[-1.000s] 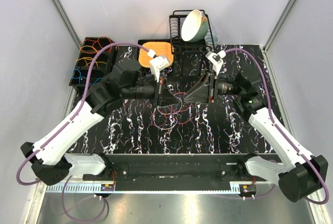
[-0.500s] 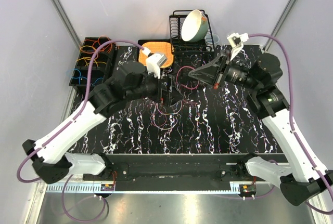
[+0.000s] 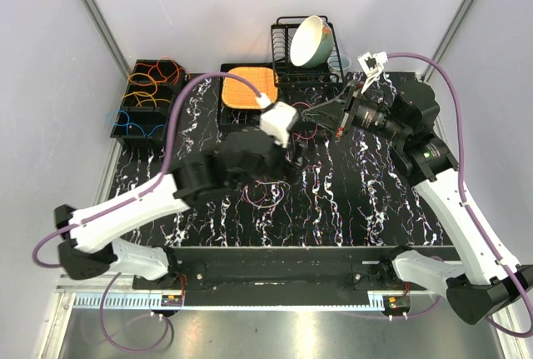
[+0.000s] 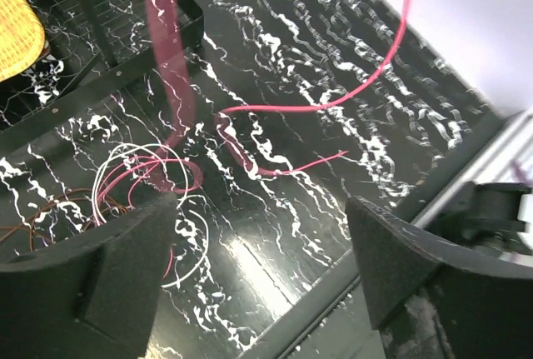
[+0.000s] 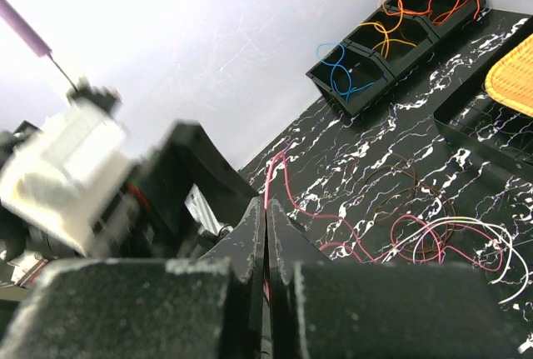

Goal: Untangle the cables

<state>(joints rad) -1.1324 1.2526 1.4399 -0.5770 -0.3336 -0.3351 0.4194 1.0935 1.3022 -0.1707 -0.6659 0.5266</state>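
Cables: a loose tangle lying mid-table on the black marbled table, partly hidden under the left arm in the top view. Strands seen are pink, white and dark brown; the exact count is not readable.

Far left, black bins: three compartments show sorted loops, one blue, one orange-yellow, one red-orange.

Then left gripper: fingers spread wide, nothing between them, hovering above the edge of the tangle and touching no strand.

One pink cable rises off the table from the tangle and runs into the right gripper, whose fingers are pressed fully together and pinch it at the tips, raised to the right of the tangle.

Count: two grippers, one cable held.

Back row: one orange woven mat, one wire rack, one bowl leaning in it.
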